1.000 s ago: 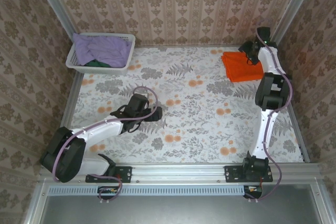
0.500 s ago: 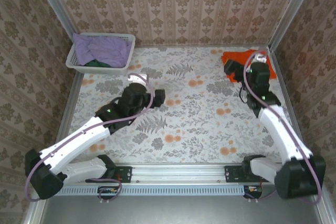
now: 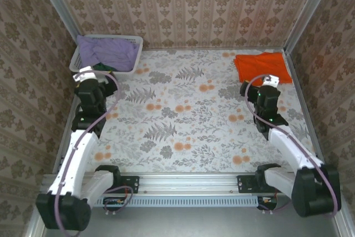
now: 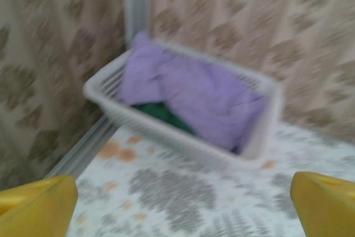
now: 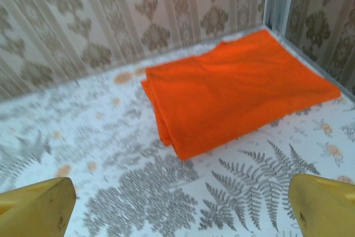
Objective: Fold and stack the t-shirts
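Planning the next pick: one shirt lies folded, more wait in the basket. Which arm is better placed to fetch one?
Left, probably. The left tool, open, points at the basket close ahead, lavender shirt on top. The right tool, also open, is across the table by the folded orange shirt.

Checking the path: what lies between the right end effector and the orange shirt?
Bare table, up to the orange shirt; the right wrist view shows this.
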